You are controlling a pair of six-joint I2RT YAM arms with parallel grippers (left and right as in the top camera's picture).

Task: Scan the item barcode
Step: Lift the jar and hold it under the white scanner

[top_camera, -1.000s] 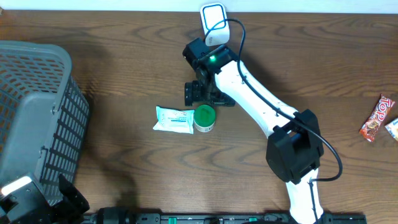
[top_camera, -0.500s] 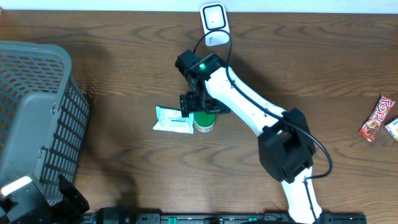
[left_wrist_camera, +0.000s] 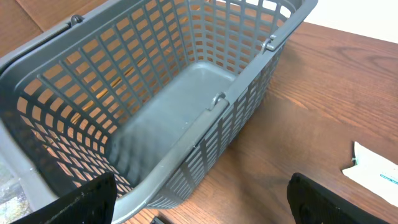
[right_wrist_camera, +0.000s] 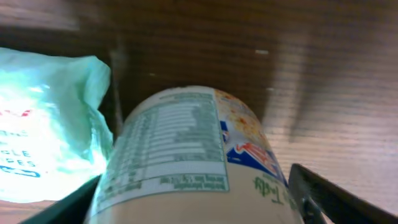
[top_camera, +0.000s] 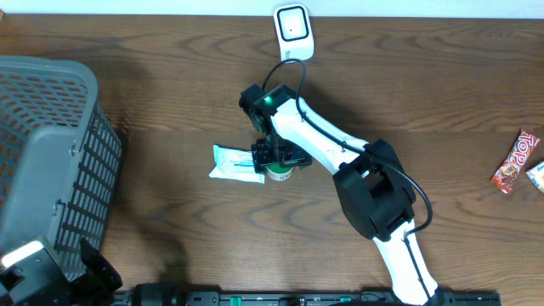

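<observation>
Green-lidded cup (top_camera: 278, 172) is standing upright on the wooden tabletop (top_camera: 442, 93), just beside a white packet (top_camera: 233, 161). Your right pincer (top_camera: 276, 158) is straddling the cup from above, one finger on each side; you cannot tell whether they are squeezing it. Your left pincer (left_wrist_camera: 208, 202) is gaping wide near the grey basket (left_wrist_camera: 186, 56).

Grey plastic basket (left_wrist_camera: 93, 93) across the upper left and centre of the frame, seen from above its near rim. Lattice walls; solid grey floor. Handle pivots visible on the rim. Brown wood-grain surface (left_wrist_camera: 323, 81) at upper and middle right. White packet (left_wrist_camera: 376, 174) with teal print at the right edge, flat on the surface, apart from the basket. Left pincer (left_wrist_camera: 205, 208) at the bottom edge, dark fingers (left_wrist_camera: 87, 202) spread wide in the lower left and lower right corners, holding nothing.
</observation>
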